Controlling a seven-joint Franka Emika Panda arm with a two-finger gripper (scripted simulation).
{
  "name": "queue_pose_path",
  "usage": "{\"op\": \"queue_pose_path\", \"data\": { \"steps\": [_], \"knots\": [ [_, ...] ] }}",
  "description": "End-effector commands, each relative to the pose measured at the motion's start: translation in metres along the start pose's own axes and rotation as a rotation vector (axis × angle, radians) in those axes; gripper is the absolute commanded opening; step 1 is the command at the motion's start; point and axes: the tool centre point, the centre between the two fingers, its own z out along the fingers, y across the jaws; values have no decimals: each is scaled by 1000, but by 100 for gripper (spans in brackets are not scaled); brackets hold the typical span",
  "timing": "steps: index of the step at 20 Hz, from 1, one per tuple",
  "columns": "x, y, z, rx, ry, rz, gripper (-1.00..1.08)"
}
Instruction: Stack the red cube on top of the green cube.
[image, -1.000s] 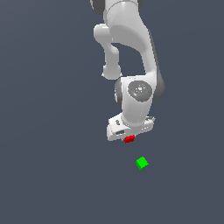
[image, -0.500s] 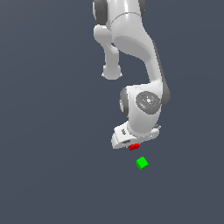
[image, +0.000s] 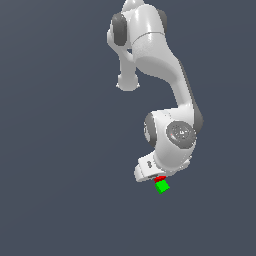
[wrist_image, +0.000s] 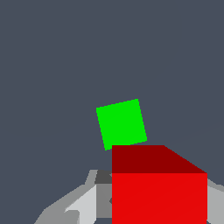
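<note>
The gripper (image: 159, 176) is closed on the red cube (image: 160, 178), which hangs at the bottom end of the white arm (image: 172, 95). The green cube (image: 162, 187) lies on the dark floor (image: 60, 150), just below the red one and a little toward the exterior view's right.

I judge that the step in hand is lining up the red cube above the green one. To do it well, the arm should first bring the red cube exactly over the green one and turn it until the edges agree, then go down slowly and let go only when the faces touch.

The exterior view shows the height, with the two cubes almost touching. The wrist view shows what it hides: the green cube (wrist_image: 121, 124) sits turned against the red cube (wrist_image: 159, 192) and only partly covered by it, with a grey finger (wrist_image: 72, 208) beside the red one.
</note>
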Motion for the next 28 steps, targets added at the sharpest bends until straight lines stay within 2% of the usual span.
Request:
{"op": "queue_pose_path", "data": {
  "steps": [1,9,18,19,28],
  "knots": [
    [9,-3,3,0,1,0,-100],
    [25,-8,11,0,1,0,-100],
    [30,-10,13,0,1,0,-100],
    [30,-10,13,0,1,0,100],
    [30,-10,13,0,1,0,100]
  ]
}}
